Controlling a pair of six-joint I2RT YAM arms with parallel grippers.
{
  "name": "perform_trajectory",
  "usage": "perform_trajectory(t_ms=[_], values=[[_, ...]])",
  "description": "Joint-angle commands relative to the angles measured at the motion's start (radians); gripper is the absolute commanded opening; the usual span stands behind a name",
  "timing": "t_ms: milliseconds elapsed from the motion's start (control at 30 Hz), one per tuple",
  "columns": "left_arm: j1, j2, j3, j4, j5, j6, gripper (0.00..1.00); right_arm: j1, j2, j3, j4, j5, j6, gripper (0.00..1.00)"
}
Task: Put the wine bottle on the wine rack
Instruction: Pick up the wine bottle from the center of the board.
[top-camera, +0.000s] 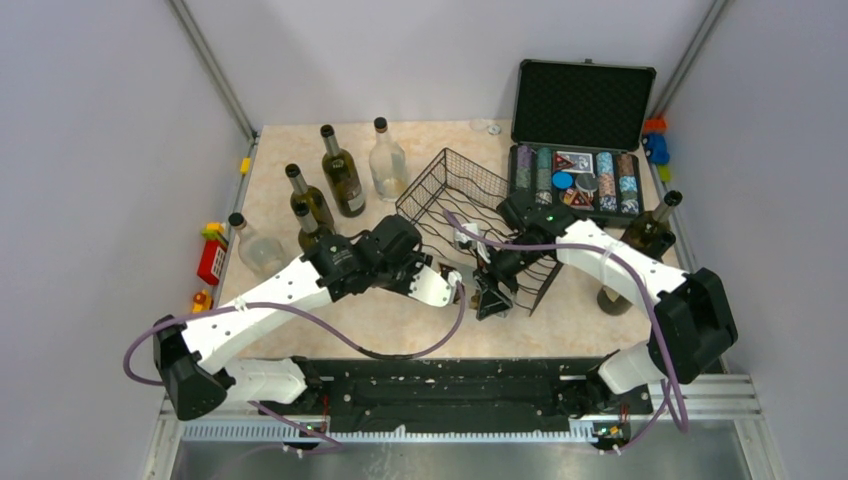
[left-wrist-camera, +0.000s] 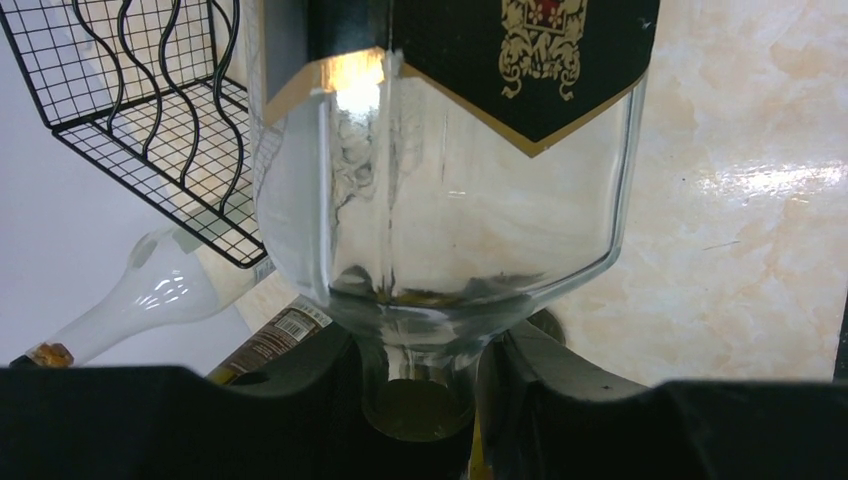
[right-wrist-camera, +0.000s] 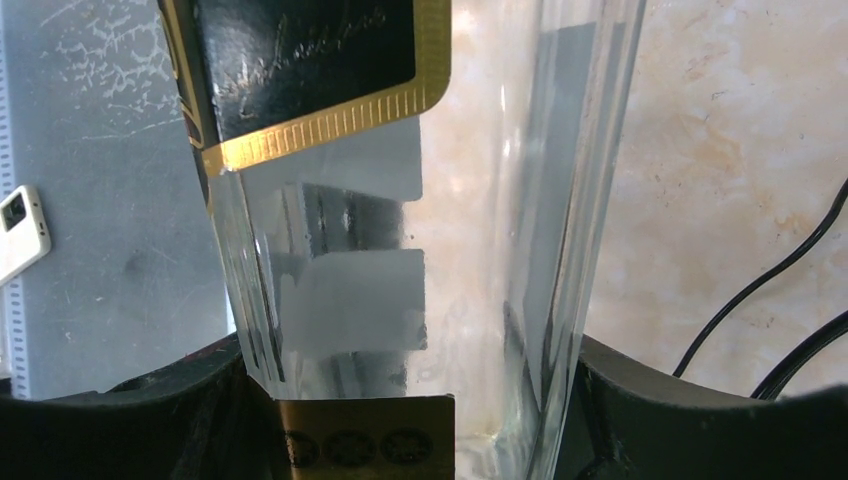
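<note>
Both your arms meet at the near end of the rack (top-camera: 455, 185), where they share one clear bottle (left-wrist-camera: 440, 200) with a black-and-gold label. Your left tool (left-wrist-camera: 420, 390) is closed on the bottle's neck, a finger (left-wrist-camera: 300, 410) on either side of the glass just below the shoulder. Your right tool (right-wrist-camera: 415, 400) grips the body, which fills the gap, both fingers (right-wrist-camera: 640, 410) pressed against its sides. In the left wrist view the rack's mesh floor and wavy wires lie just beside the bottle, up and to the left. Whether glass and wire touch cannot be told from any view. The bottle is not yet in a cradle. In the top view the rack sits mid-tabletop (top-camera: 420, 320), with the other bottles (top-camera: 340, 170) standing to its left and rear. An open case (top-camera: 580, 105) of chips is at the right rear, and two more dark bottles stand at the right edge.
</note>
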Motion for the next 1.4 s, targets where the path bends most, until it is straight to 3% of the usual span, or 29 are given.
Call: perform_trajectory(t_ms=[0,367,733,1367], values=[[0.005,-0.073,-0.036,0.074,-0.018,-0.099,0.00,0.013,-0.054,0.077,0.061,-0.096,-0.011,0.56],[0.020,-0.178,-0.091,0.103,0.036,-0.203,0.00,0.014,-0.054,0.090,0.050,-0.034,0.005,0.96],[0.087,-0.255,-0.159,0.108,0.081,-0.313,0.00,-0.002,-0.129,0.081,0.032,0.047,-0.017,0.99],[0.217,-0.343,-0.395,0.262,0.173,-0.556,0.00,-0.106,-0.255,0.099,0.001,0.069,-0.028,0.99]])
